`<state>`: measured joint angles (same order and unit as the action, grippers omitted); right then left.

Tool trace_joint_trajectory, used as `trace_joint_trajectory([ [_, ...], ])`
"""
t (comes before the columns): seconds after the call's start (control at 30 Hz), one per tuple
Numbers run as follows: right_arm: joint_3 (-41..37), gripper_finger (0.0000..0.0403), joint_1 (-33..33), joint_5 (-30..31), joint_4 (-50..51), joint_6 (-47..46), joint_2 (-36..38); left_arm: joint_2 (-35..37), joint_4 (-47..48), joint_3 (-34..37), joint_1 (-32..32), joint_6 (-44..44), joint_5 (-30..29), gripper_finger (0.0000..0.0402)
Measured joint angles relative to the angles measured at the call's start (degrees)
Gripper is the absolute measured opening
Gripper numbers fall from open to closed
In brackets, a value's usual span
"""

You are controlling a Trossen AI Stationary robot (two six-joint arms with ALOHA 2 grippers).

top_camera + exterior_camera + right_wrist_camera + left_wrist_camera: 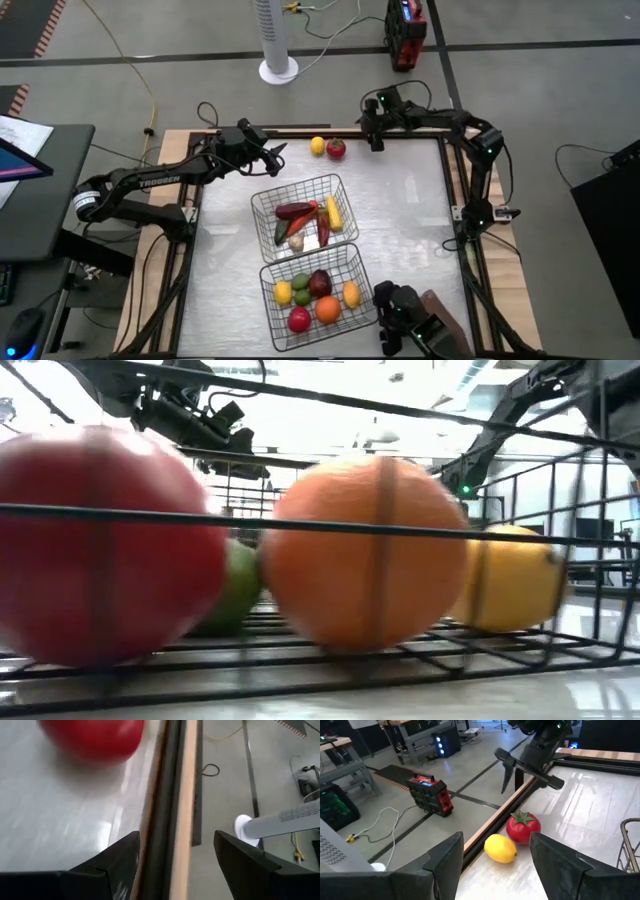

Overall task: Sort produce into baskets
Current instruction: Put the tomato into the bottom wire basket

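Observation:
A yellow lemon (317,146) and a red tomato (336,149) lie side by side on the table near its far edge; they also show in the left wrist view, lemon (500,848) and tomato (523,826). My left gripper (274,157) is open and empty, to the left of the lemon and pointing at it. My right gripper (372,138) is open and empty, just right of the tomato (92,740), above the far edge. Two black wire baskets stand mid-table: the far basket (262,205) holds red peppers, corn and garlic, the near basket (272,275) holds fruit.
The low view looks through the near basket's wire (320,525) at a red apple (100,545), a lime (235,590), an orange (365,550) and a lemon (515,580). The table's raised wooden rim (495,820) runs right behind the lemon and tomato. Something black reaches in at the near edge.

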<state>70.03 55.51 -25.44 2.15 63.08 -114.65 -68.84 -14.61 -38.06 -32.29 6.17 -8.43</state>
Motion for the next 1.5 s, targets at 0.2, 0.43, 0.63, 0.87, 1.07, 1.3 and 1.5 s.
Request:
trace_joint_trajectory([
  [0.2, 4.2, 0.0281, -2.9, -1.5, 8.3, -1.8, 0.0, 0.0, 0.0, 0.0, 0.0, -0.1, -0.4, 0.0216],
  [0.43, 5.1, 0.0281, -6.5, -2.2, 9.6, -3.7, 0.0, 0.0, 2.3, 0.0, 0.0, -3.9, -0.9, 0.0216],
  [0.63, 5.1, 0.0281, -8.8, -2.9, 9.4, -6.2, 0.0, 0.0, 5.0, 0.0, 0.0, -4.5, -0.9, 0.0216],
  [0.87, 5.1, 0.0301, -8.9, -2.9, 8.7, -12.9, 0.0, 0.0, 4.8, 0.0, 0.0, -4.3, -1.0, 0.0216],
  [1.07, 5.1, 0.0379, -8.8, -3.0, 9.4, -13.7, 0.0, 0.0, 4.7, 0.0, 0.0, -4.1, -1.0, 0.0216],
  [1.3, 5.1, 0.0382, -10.6, -3.0, 9.4, -13.6, 0.0, 0.0, 4.7, 0.0, 0.0, -4.1, -1.0, 0.0216],
  [1.5, 5.1, 0.0396, -10.9, -4.4, 9.0, -13.6, 0.0, 0.0, 5.0, 0.0, 0.0, -4.4, -1.0, 0.0216],
])
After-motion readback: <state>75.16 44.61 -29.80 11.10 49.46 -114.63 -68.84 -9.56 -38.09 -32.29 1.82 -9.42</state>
